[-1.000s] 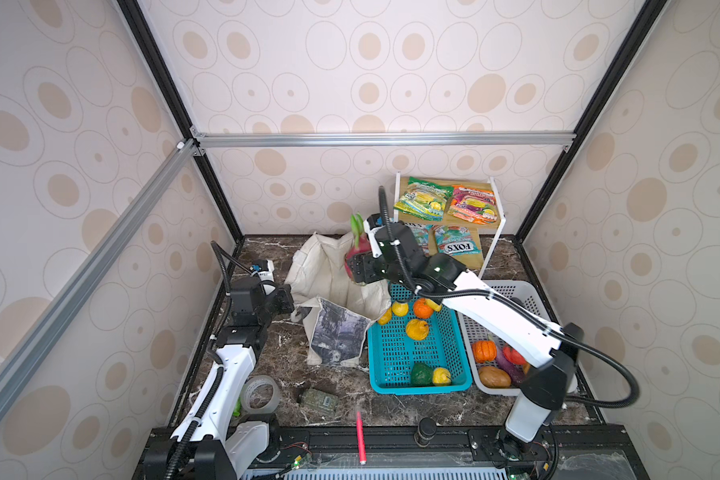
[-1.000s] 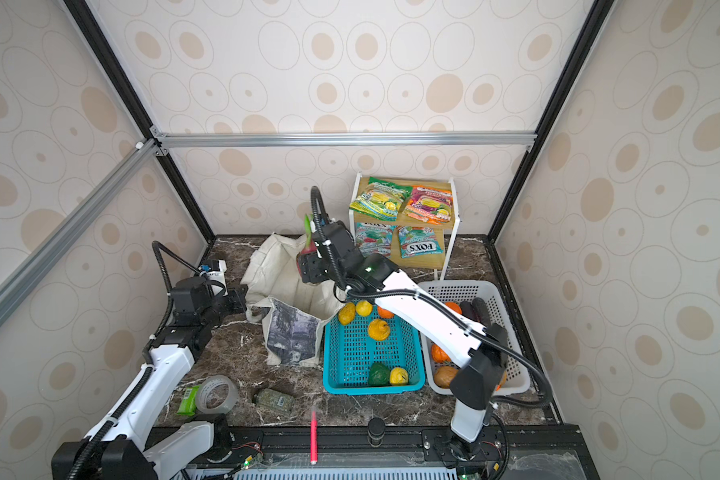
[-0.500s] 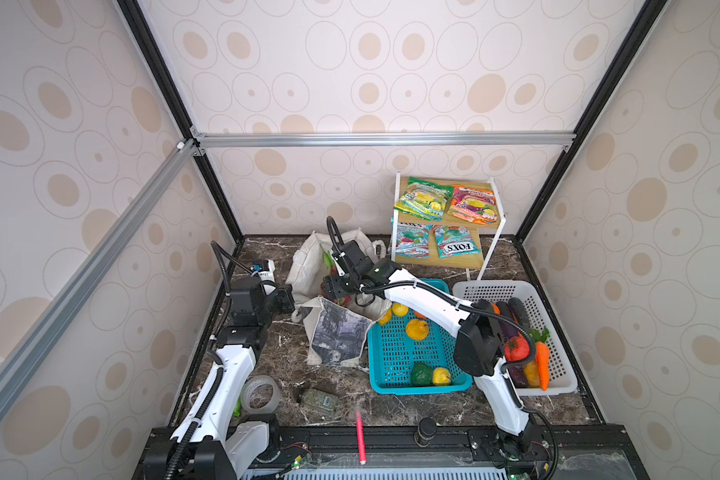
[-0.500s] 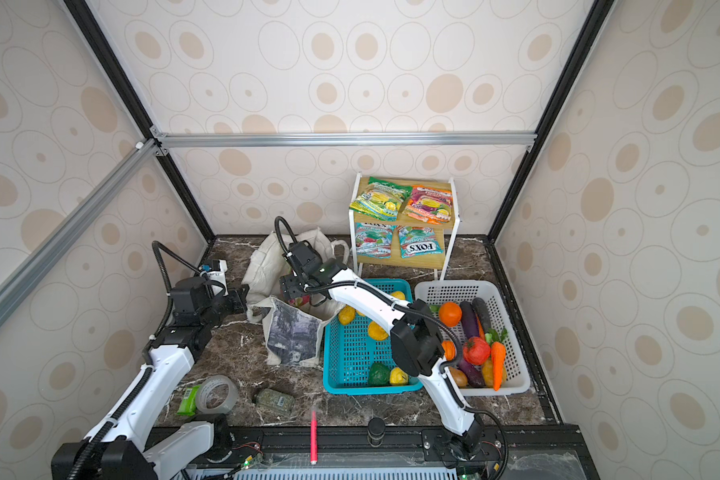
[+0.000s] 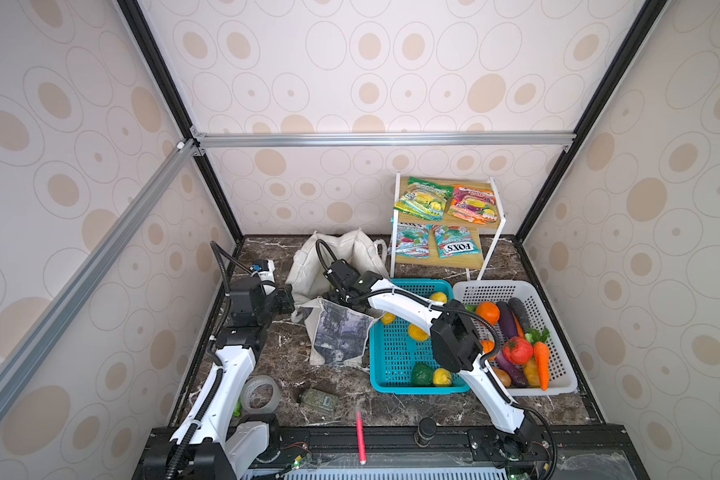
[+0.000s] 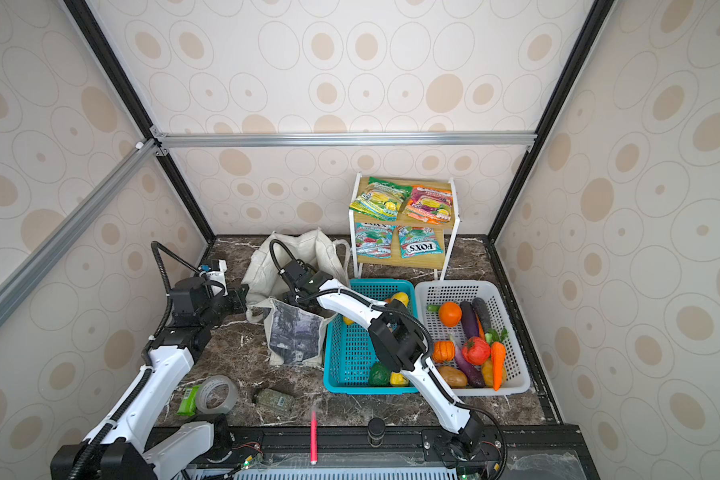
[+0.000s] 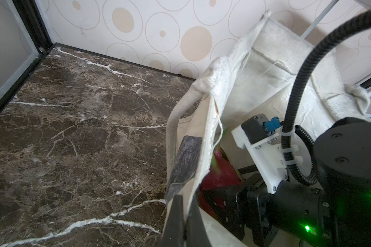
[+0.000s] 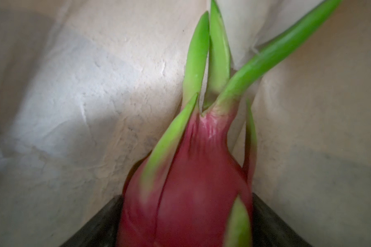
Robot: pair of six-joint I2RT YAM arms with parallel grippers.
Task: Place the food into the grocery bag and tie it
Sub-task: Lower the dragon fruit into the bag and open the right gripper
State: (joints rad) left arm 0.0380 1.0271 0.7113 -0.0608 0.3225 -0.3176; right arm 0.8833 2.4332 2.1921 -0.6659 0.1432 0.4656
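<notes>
The right tool (image 8: 184, 224) sits inside the mouth of the grocery bag (image 5: 341, 257). Its dark fingers (image 8: 94, 226) stand wide on either side of the dragon fruit (image 8: 191, 188). The view is blurred, and I cannot tell whether the pads press on the fruit or stand clear of it. The fruit's long axis runs in line with the tool's reach, with its red body nearest the wrist. Its green leaf tips point away, deeper into the pale canvas.

In both top views the right forearm slants from the bag across the back left corner of the teal basket (image 5: 391, 386). Its elbow is raised over the gap between that basket and the white basket (image 5: 566, 382), and the upper arm drops to the front right base.

The left tool (image 7: 184, 216) is closed on the bag's rim, pinching the canvas beside the dark printed panel. The left arm rises from the front left base, with its wrist turned toward the bag.

The bag stands on the surface (image 5: 283, 345) at the back, just left of the teal basket. Its printed panel hangs toward the front.
</notes>
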